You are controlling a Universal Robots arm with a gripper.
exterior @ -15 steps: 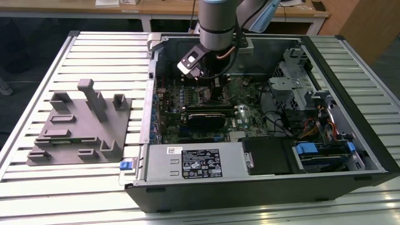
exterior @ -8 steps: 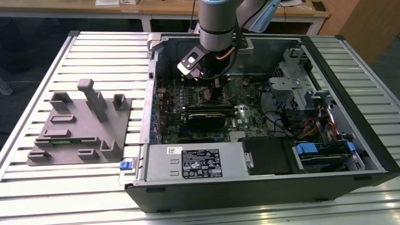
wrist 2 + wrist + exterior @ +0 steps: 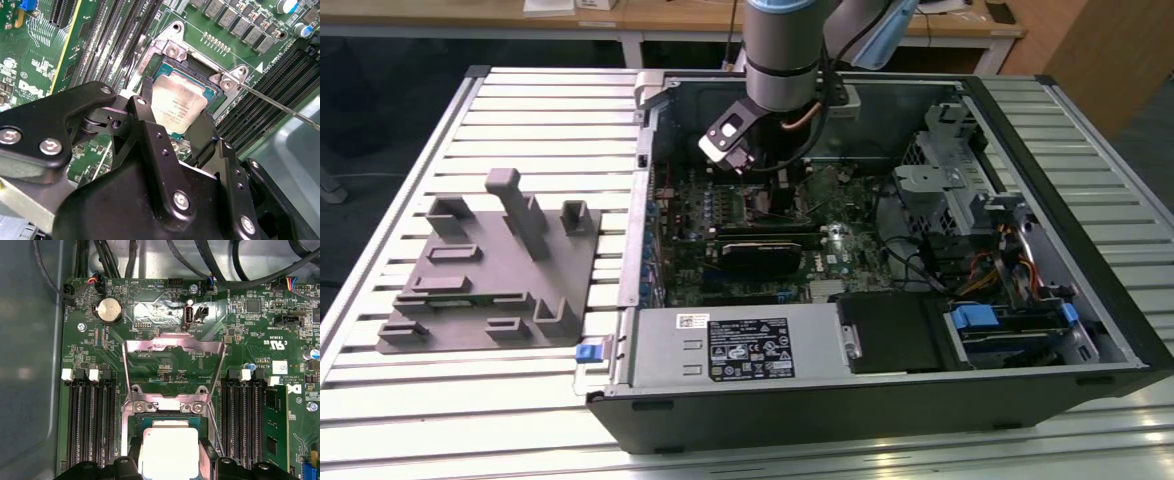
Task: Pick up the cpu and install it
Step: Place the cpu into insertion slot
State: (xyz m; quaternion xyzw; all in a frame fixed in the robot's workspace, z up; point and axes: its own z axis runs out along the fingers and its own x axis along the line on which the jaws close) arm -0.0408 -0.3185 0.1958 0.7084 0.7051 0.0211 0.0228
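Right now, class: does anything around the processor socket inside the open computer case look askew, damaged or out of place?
Nothing looks damaged. The small square silver-grey cpu sits lined up with the black-and-metal socket frame, whose shiny metal plate is swung open, as an install needs.

cpu (image 3: pixel 178 102) | small flat square chip, pale silver-grey metal lid, faint print | lid up, roughly level | mid-frame in the second wrist view, over the open socket frame (image 3: pixel 172 50) on the green motherboard (image 3: pixel 40 65) | two opposite edges pinched in the claw (image 3: pixel 175 120)
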